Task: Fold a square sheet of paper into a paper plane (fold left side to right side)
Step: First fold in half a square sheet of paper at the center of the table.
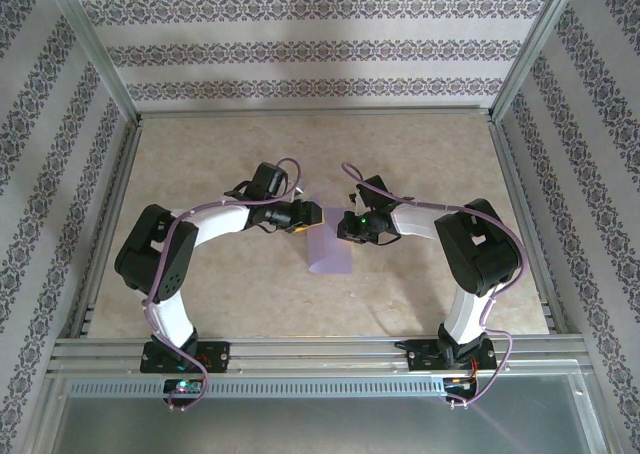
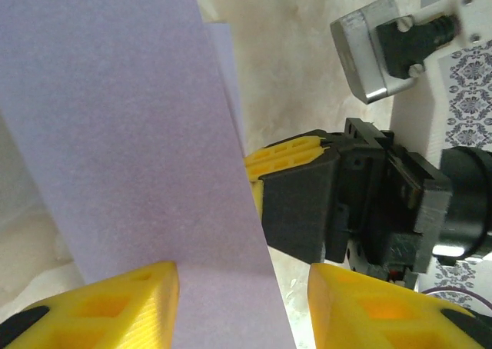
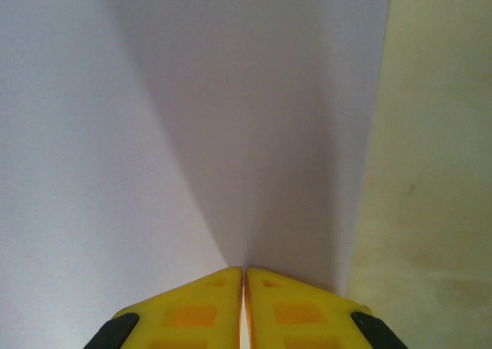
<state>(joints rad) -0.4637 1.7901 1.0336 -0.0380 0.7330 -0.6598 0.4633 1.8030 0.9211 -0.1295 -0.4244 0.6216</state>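
Pincer work here sits near the middle of the table [image 1: 250, 154], about midway between its left and right edges, where both arms meet over the square sheet of paper [image 1: 330, 254]. The left pincer [image 2: 242, 276] has its jaws well apart; the lavender paper runs through the gap between its yellow fingers [image 2: 115, 307], brushing the one on the left of the wrist view, but it is not clamped. The right pincer [image 3: 244, 276] is closed, fingertips pressed together and pressing down on the paper inside its edge. In the left wrist view it meets the sheet from the opposite side. From above, the sheet reads as a narrow strip rather than a full square, and the left wrist view shows a second layer's edge just beside the first. This suggests the left side is already carried over toward the right, so the step in hand looks like the left-to-right fold, with the layers gathered but no firm crease yet. Whether the edges line up exactly cannot be told from these views. The next move probably calls for the right pincer to hold the doubled edge steady while the left pincer draws clear without dragging the thin paper. The fold line would then need pressing flat against the table. The sheet is light and could slip or buckle if pushed unevenly.
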